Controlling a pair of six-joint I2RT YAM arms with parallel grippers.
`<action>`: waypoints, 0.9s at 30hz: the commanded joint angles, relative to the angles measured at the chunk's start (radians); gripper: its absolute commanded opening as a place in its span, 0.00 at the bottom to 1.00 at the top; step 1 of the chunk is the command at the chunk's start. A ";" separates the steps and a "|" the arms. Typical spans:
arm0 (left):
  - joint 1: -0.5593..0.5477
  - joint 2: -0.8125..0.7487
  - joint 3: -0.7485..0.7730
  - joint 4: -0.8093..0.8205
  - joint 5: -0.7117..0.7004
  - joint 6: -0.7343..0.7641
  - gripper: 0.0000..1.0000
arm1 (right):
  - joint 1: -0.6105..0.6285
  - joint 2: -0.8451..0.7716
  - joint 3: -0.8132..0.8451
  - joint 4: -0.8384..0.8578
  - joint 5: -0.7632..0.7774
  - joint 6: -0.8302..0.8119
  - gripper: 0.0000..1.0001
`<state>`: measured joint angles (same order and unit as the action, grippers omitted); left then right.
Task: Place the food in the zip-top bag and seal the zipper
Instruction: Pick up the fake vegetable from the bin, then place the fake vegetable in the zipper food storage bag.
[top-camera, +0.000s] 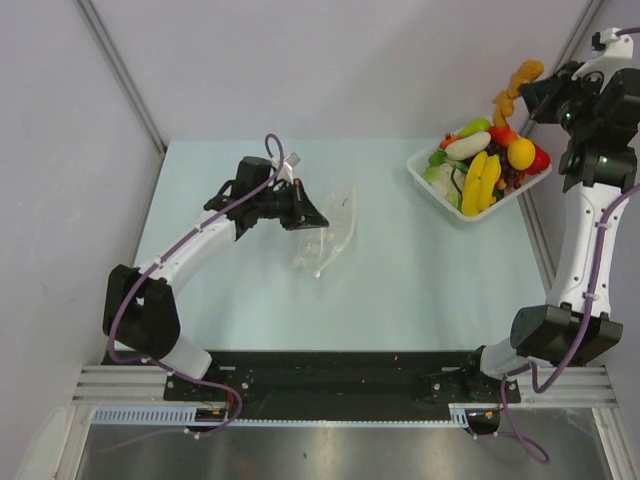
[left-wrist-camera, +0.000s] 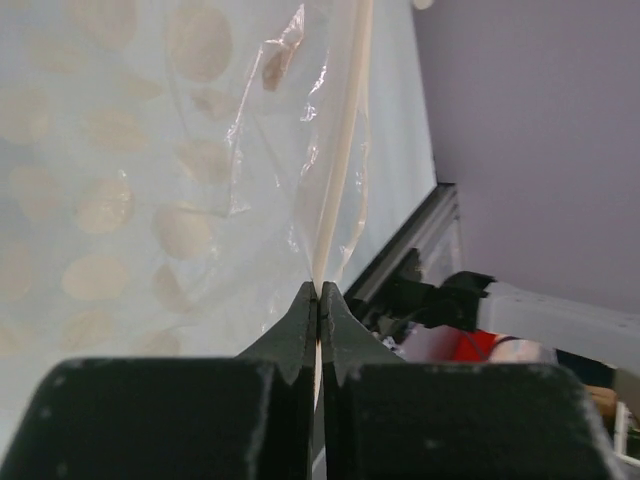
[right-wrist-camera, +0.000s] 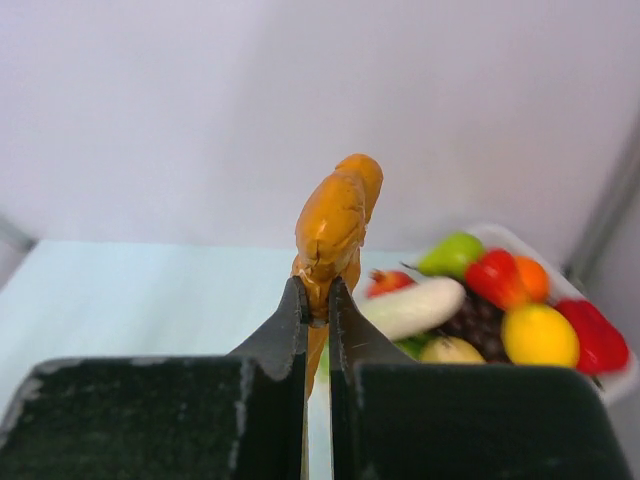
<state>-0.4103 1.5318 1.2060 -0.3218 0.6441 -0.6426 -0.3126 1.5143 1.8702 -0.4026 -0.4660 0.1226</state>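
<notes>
Two-handed, from the top camera: pinching one edge of the zip-top bag (top-camera: 332, 238) with the left gripper (top-camera: 312, 215), jaws pressed together on the plastic, at about ten o'clock on the table (top-camera: 400, 290), probably steadying the pouch for loading; holding the small orange piece (top-camera: 520, 80) aloft in the right gripper (top-camera: 528, 95), clamped on it, at two o'clock, just beyond the white basket (top-camera: 420, 168), likely carrying it clear of the heap of other food. Spreading limp and crumpled toward five o'clock from the left claw, looking clear, with no food showing inside. Turning to the left wrist camera: squeezing the whitish zipper (left-wrist-camera: 345, 150) right between the fingertips, no gap showing, with the strip running up toward twelve o'clock and dotted film fanning off toward ten o'clock, wrinkling and glinting; not telling from here whether the mouth is standing open. Turning to the right wrist camera: nipping the orange piece around its middle, jaws closed on it, lumpy glossy body sticking up toward twelve o'clock; sitting in the basket at four o'clock, lemon (right-wrist-camera: 540, 335), radish (right-wrist-camera: 415, 307), red bell pepper (right-wrist-camera: 598, 340) and grape bunch (right-wrist-camera: 475, 320), none yet bagged. Judging by that, being early in the job, with sealing a long way off.
</notes>
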 joint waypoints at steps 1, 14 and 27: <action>-0.004 -0.039 -0.008 0.139 0.136 -0.172 0.00 | 0.049 -0.080 -0.049 0.156 -0.192 0.101 0.00; -0.030 -0.042 -0.052 0.319 0.187 -0.407 0.00 | 0.526 -0.220 -0.293 0.243 -0.323 0.134 0.00; -0.013 -0.059 -0.077 0.337 0.169 -0.413 0.00 | 0.774 -0.210 -0.463 -0.015 0.016 0.063 0.00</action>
<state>-0.4332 1.5234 1.1347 -0.0193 0.8150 -1.0393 0.4316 1.3128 1.4120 -0.3435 -0.6106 0.2012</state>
